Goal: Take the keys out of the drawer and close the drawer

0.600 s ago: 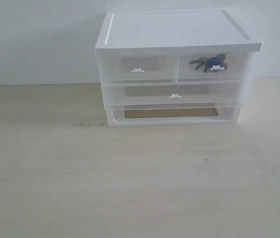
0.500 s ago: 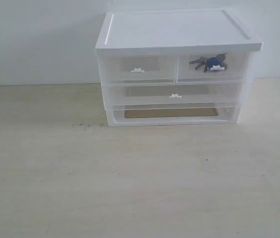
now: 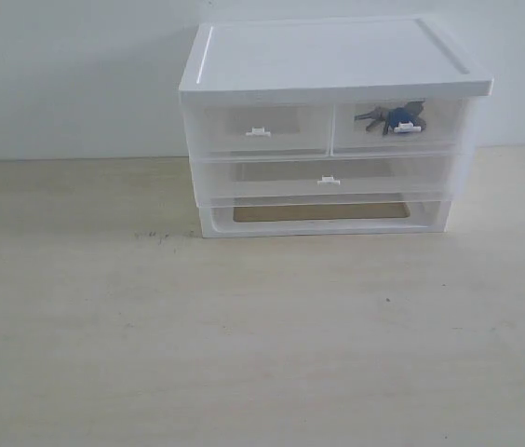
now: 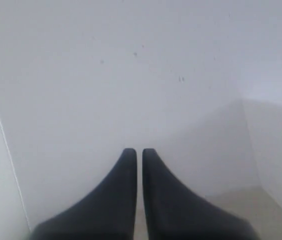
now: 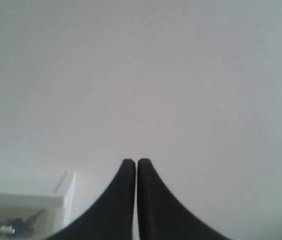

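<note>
While both wrist cams face a plain whitish wall (image 3: 76,74), the ext. view shows a small white plastic cabinet w/ a flat lid (image 3: 332,56) standing at the back of a pale wood-grain table (image 3: 244,345), close to that wall. Its top row has two half-width drawers side by side: the right-hand translucent plastic drawer w/ a white tab handle (image 3: 441,135) and its identical left-hand twin (image 3: 281,130). A wider full-width translucent drawer (image 3: 365,175) sits below them. Inside the right-hand drawer, seen through its front, lies a small bunch of grey metal keys w/ a blue oval fob (image 3: 395,119), just behind the tab handle. That drawer's front looks level w/ its twin's, so it is probably pushed in, though the head-on angle makes this hard to judge. Left gripper (image 4: 139,152): two dark fingers nearly together, thin slit between the tips, holding nothing. Right gripper (image 5: 136,162): same, tips all but touching, nothing gripped; the cabinet corner & keys show blurred in the right wrist view.
</note>
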Available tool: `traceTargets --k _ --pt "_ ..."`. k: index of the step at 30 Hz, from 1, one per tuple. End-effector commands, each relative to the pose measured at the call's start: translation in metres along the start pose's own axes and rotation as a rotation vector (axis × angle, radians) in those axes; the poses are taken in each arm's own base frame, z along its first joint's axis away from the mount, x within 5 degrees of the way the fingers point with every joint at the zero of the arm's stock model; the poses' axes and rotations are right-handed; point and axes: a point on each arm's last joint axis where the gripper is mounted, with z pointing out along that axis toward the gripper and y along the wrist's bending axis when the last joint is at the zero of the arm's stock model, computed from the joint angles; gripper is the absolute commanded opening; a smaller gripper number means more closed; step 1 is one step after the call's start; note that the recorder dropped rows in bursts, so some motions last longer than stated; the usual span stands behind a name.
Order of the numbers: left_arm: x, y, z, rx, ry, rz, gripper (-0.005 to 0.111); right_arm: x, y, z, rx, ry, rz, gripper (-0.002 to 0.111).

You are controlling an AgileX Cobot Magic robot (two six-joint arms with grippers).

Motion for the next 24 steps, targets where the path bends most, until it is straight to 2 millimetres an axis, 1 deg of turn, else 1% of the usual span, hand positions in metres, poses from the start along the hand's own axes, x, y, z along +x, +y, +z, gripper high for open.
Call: traceTargets --k 1,4,6,8,10,13,15,17,19,21,24 --pt "-0.017 0.005 -0.002 -0.036 -0.203 -0.153 0.004 -0.009 -0.001 -0.001 0.008 -0.097 0.001 0.0" --pt "-0.031 0.008 -0.006 -0.035 -0.366 -0.305 0.004 -0.012 -0.001 -0.001 0.008 -0.126 0.038 0.0" --pt "-0.038 0.008 -0.01 0.011 -0.46 -0.445 0.004 -0.015 -0.001 -0.002 0.007 -0.159 0.068 0.0" --pt "-0.041 0.005 -0.011 0.078 -0.488 -0.552 0.004 -0.018 -0.001 -0.002 0.005 -0.193 0.1 0.0" --pt "-0.044 0.002 -0.012 0.13 -0.51 -0.561 0.004 -0.021 -0.001 -0.003 -0.002 -0.228 0.164 0.0" --pt "-0.048 -0.004 -0.015 0.2 -0.547 -0.507 0.004 -0.024 -0.002 -0.004 -0.021 -0.265 0.304 0.0" --pt "-0.058 -0.005 -0.015 0.228 -0.57 -0.495 0.004 -0.027 -0.001 -0.004 -0.039 -0.298 0.37 0.0" --pt "-0.065 -0.005 -0.01 0.246 -0.555 -0.504 0.004 -0.031 0.0 -0.006 -0.064 -0.343 0.378 0.0" --pt "-0.076 -0.005 -0.003 0.272 -0.54 -0.49 0.004 -0.033 0.002 -0.006 -0.087 -0.351 0.353 0.0" --pt "-0.086 -0.008 0.006 0.309 -0.522 -0.455 0.004 -0.041 0.003 -0.001 -0.105 -0.354 0.347 0.0" --pt "-0.095 -0.013 0.023 0.379 -0.495 -0.394 0.004 -0.053 0.002 0.012 -0.114 -0.331 0.362 0.0"
